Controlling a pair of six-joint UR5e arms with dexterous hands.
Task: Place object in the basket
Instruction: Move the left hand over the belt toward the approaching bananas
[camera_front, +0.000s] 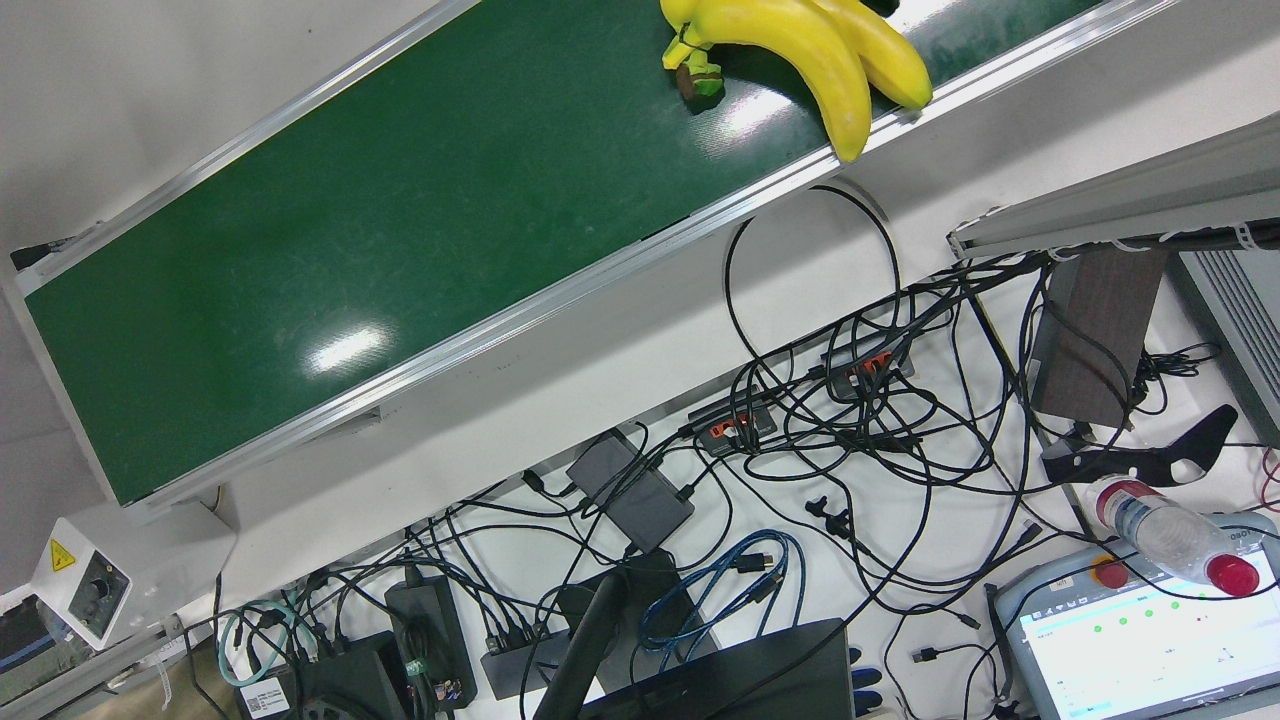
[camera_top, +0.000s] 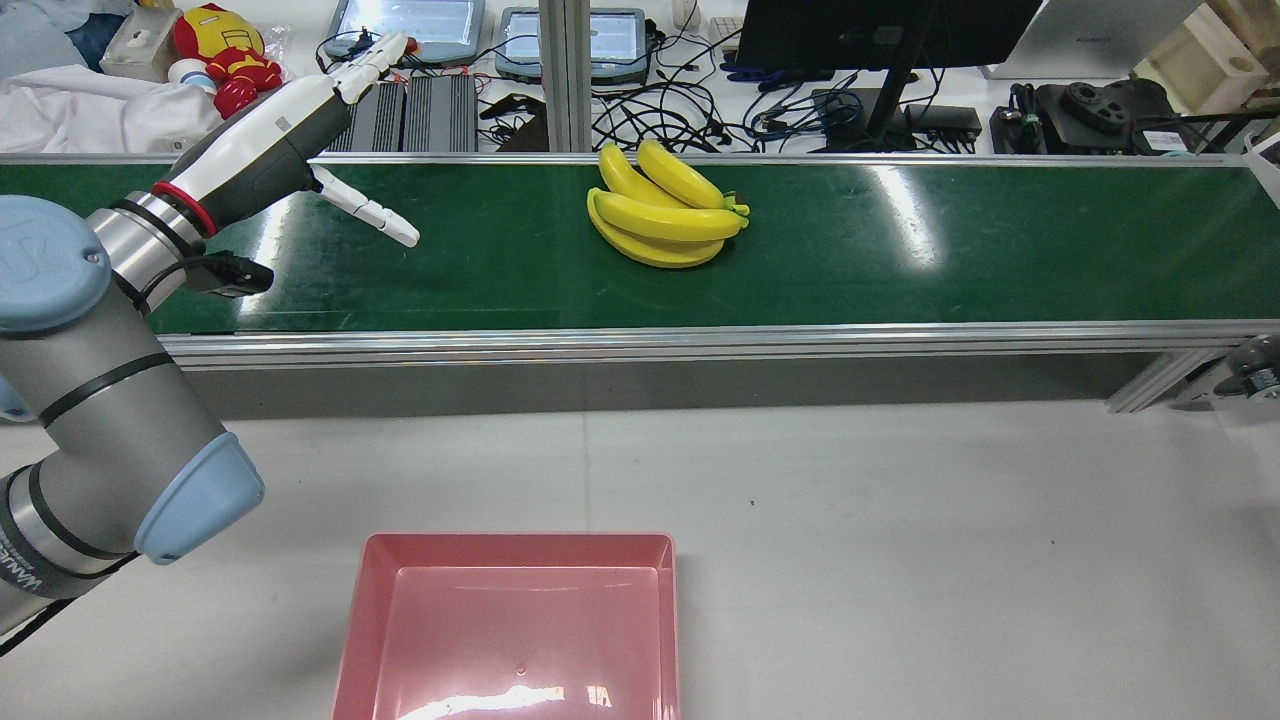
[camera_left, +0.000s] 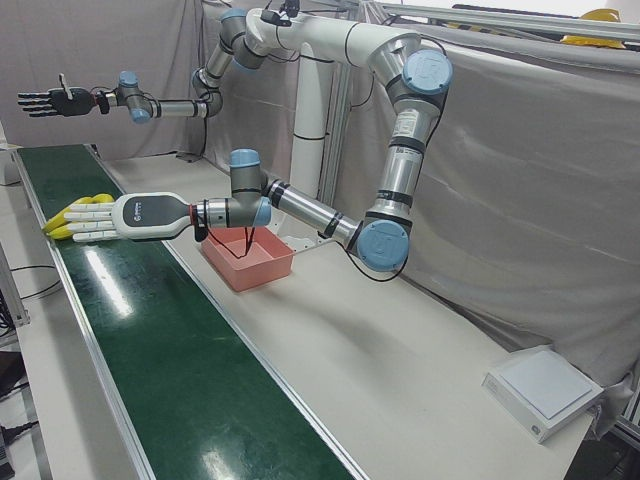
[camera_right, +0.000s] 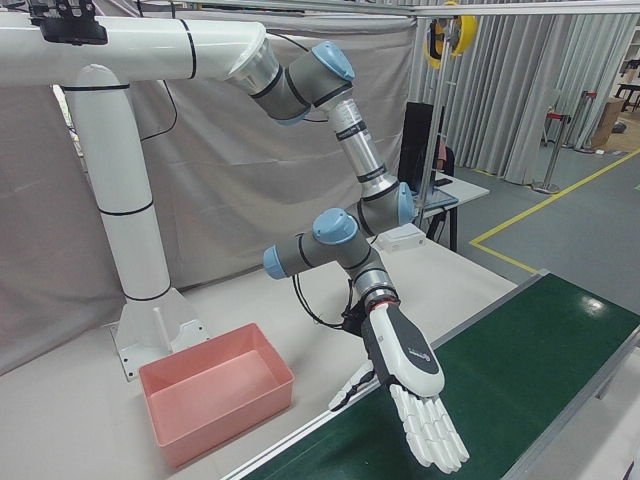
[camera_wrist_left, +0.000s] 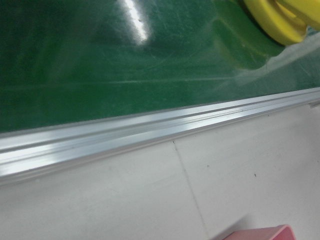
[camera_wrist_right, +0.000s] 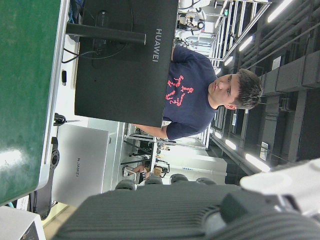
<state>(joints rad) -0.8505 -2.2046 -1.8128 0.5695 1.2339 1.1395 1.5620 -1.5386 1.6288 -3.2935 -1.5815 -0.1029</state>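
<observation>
so the left hand (camera_top: 330, 150) hovers empty with fingers spread over the green conveyor belt (camera_top: 900, 250), probably lining up on the yellow plastic banana bunch (camera_top: 665, 215), with the shallow pink plastic basket (camera_top: 515, 555) waiting below and the right hand (camera_left: 45, 101) held high, also splayed and empty.

You have a white worktop (camera_top: 900, 520) in front of the arms, and a long green conveyor belt (camera_top: 900, 250) with aluminium side rails runs along its far edge. On the belt lies a bunch of yellow bananas (camera_top: 662, 215), near the belt's far rail, its green stem end pointing to the right in the rear view. On the worktop, well apart from the belt, you see a pink basket (camera_top: 510, 620) sitting at the near edge, open side up.
</observation>
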